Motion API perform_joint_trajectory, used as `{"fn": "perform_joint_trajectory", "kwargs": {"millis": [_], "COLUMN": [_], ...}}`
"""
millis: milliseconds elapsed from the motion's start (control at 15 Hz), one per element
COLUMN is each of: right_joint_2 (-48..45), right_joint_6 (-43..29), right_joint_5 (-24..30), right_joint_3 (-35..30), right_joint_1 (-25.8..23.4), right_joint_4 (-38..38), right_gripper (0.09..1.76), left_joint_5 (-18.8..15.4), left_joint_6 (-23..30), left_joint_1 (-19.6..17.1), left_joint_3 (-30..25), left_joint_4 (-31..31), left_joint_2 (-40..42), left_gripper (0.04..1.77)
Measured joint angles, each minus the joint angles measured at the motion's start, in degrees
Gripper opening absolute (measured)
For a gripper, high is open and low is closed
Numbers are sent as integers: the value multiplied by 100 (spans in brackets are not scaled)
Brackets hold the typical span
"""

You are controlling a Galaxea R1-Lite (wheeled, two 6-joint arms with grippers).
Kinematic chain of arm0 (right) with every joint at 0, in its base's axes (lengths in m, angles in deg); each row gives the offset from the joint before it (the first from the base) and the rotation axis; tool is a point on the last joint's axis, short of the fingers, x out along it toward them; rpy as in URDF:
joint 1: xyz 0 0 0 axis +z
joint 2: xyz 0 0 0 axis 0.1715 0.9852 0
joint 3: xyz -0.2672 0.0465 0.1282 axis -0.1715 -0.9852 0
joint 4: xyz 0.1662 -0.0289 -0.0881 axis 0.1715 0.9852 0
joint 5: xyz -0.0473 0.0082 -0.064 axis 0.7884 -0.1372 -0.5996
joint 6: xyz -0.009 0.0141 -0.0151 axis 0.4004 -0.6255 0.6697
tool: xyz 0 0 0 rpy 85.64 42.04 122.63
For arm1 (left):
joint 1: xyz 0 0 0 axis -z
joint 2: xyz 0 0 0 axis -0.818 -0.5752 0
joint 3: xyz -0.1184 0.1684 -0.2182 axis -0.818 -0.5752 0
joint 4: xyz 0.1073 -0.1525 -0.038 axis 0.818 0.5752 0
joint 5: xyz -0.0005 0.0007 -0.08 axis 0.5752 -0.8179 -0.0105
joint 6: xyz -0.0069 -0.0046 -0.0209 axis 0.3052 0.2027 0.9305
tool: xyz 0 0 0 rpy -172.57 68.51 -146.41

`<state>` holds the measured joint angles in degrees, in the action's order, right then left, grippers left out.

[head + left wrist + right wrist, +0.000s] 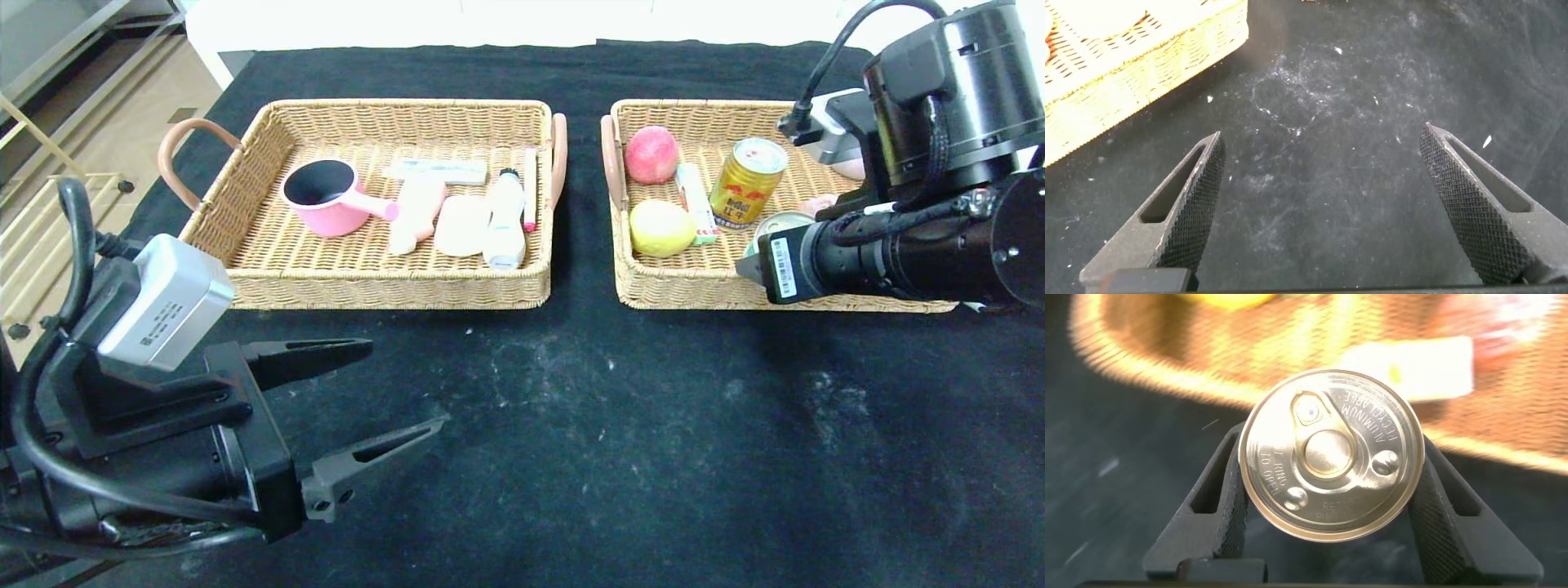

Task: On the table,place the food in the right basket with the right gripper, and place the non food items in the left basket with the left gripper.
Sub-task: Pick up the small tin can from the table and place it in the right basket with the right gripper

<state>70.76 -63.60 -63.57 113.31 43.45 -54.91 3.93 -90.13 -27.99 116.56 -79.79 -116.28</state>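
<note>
My right gripper (763, 245) is shut on a silver-topped can (775, 222) and holds it over the front edge of the right basket (694, 110). In the right wrist view the can's pull-tab lid (1331, 453) sits between both fingers (1229, 498), with the wicker rim behind it. That basket holds a red peach (651, 153), a yellow lemon (660, 228), a snack bar (695, 202) and a gold drink can (747, 181). My left gripper (408, 384) is open and empty above the bare cloth at the front left, and its own view (1323, 135) shows nothing between the fingers.
The left basket (384, 286) holds a pink cup (326, 196), a tube (435, 171), a pink bottle (415, 214), a soap bar (462, 224), a white bottle (505, 220) and a pen (530, 189). Its corner shows in the left wrist view (1143, 57). Black cloth (620, 425) covers the table.
</note>
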Motion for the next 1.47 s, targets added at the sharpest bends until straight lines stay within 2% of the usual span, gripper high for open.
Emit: {"fn": "perform_joint_trajectory", "kwargs": {"millis": [333,667,1267,1467], "right_joint_2": [-43,56,463,549], "right_joint_6": [299,321,323,321], "right_joint_5": [27,345,438,449], "right_joint_3": [13,17,59,59], "right_joint_1": [-590,-970,-1095,-1106], "right_joint_4": [-418,-730,-1587,-1587], "right_gripper": [116,116,116,133], "left_joint_5": [-2,-7,-9,-9], "left_joint_6": [2,-2,-2,0], "left_joint_1": [0,0,2,2], "left_joint_3": [-2,-11,-11,-11], "left_joint_4": [0,4,2,2], "left_joint_2": [-17,-48,-67,-67], "left_gripper": [172,172,172,172]}}
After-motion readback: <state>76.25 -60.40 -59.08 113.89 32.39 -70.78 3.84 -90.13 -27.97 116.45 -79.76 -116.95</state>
